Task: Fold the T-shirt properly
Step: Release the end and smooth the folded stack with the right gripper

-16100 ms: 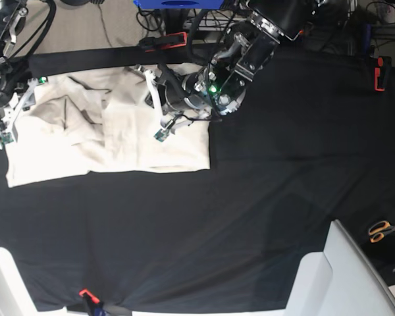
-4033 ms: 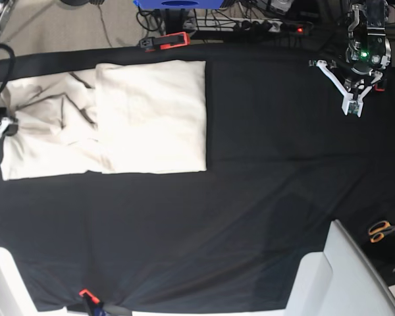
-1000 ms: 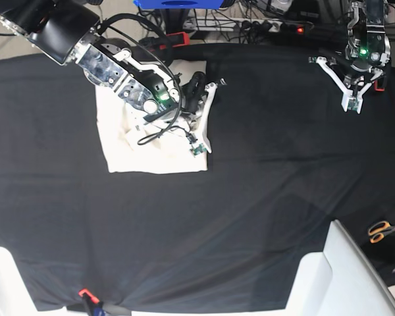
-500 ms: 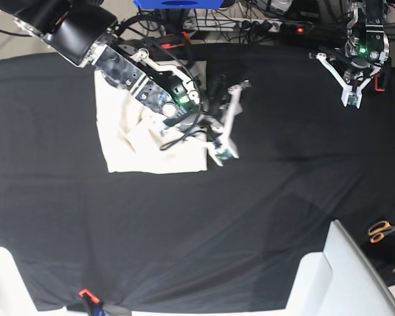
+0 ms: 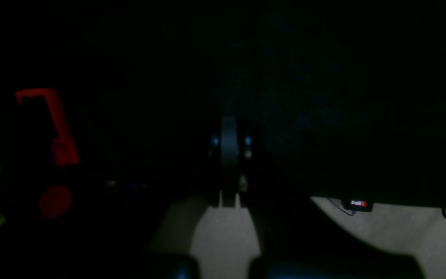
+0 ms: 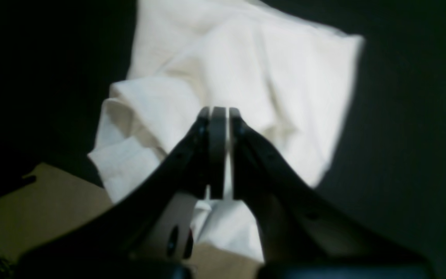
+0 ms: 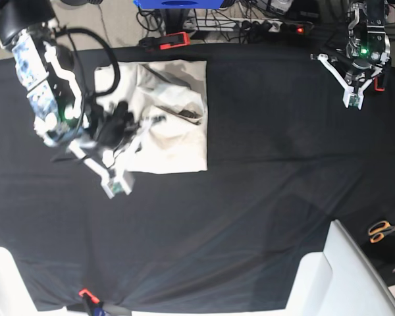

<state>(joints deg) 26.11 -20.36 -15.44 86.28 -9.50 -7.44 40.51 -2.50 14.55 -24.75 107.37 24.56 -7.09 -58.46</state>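
Right gripper (image 6: 219, 116) hangs with jaws pressed together, empty, above the soft, rumpled cream T-shirt (image 7: 174, 125). It lies folded into a rough rectangle on the black cloth (image 7: 283, 171). Left gripper (image 7: 353, 99) is closed too, well apart.

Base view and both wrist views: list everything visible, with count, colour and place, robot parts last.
T-shirt: one, cream, folded and rumpled, far left of the table.
Table cloth: one, black, covering the table.
Clamps: three, red and black, on the cloth's far, right and near edges.
Scissors: one pair, orange handles, right edge.
Power strip: one, white, behind the table.
Blue object: one, top edge.
White panels: near corners.
Right gripper: shut, empty, at the shirt's near-left edge.
Left gripper: shut, far right corner, away from the shirt.
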